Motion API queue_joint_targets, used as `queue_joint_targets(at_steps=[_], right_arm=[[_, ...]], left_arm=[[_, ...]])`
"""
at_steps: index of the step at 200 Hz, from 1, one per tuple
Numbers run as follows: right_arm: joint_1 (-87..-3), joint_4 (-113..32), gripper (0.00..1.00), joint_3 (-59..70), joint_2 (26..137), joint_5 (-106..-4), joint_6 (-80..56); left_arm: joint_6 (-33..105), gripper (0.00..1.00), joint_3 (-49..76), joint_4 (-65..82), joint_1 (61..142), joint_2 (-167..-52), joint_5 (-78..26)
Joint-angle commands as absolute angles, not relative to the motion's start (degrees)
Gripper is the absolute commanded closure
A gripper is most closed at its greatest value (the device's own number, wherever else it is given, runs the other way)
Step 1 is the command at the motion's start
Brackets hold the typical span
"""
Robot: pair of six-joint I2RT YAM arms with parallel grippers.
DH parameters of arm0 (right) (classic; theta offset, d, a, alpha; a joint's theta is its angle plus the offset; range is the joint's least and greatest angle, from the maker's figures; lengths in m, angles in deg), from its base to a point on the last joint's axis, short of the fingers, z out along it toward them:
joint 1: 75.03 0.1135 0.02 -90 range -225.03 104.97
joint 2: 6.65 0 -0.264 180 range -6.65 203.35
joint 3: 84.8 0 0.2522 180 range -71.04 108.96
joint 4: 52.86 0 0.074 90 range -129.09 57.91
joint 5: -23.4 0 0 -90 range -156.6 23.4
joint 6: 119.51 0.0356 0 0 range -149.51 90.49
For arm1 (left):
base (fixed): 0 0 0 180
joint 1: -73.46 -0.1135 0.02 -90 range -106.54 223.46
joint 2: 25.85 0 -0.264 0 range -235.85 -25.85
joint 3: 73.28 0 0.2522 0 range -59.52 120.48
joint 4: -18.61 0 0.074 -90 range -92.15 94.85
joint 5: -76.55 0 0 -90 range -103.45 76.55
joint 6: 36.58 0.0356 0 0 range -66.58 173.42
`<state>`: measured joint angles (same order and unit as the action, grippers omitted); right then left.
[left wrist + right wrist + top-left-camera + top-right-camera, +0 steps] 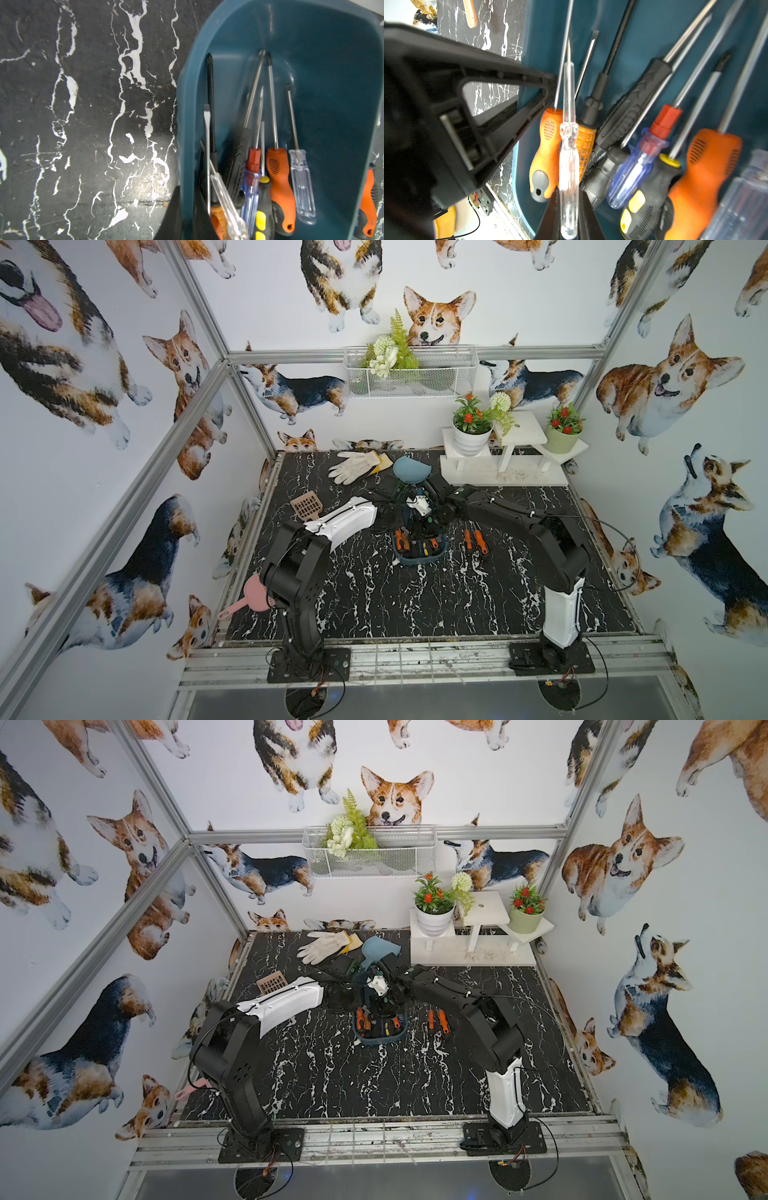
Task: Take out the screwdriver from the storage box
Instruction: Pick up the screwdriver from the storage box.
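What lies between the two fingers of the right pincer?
A slim clear plastic screwdriver, clamped by the right pincer in the dark teal plastic storage box; the right wrist view shows it.

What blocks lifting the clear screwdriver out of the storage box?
Nothing visible. The clear screwdriver, clamped in the right gripper, lies atop the other screwdrivers; the left gripper grips the storage box wall beside it, not over it.

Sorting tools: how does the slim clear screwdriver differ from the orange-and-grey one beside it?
The clear screwdriver is slim and see-through; the orange-and-grey screwdriver is thicker and opaque. The right claw pinches the clear one; the orange-and-grey one lies ungripped. Both are within the storage box.
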<state>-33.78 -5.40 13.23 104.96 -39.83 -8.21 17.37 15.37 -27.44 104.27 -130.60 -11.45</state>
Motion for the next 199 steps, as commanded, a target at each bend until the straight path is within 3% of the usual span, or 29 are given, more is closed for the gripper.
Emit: queue_joint_targets(at_steps=[1, 199], right_arm=[[-33.6, -6.5, 1.0, 12.6, 104.2, -41.3, -7.1], [-34.1, 11.1, 1.0, 16.0, 101.2, -63.8, -11.3]], left_arm=[[17.3, 1.0, 16.0, -25.6, 104.3, -130.5, -11.3], [18.1, 1.0, 18.3, -27.0, 104.3, -132.6, -10.6]])
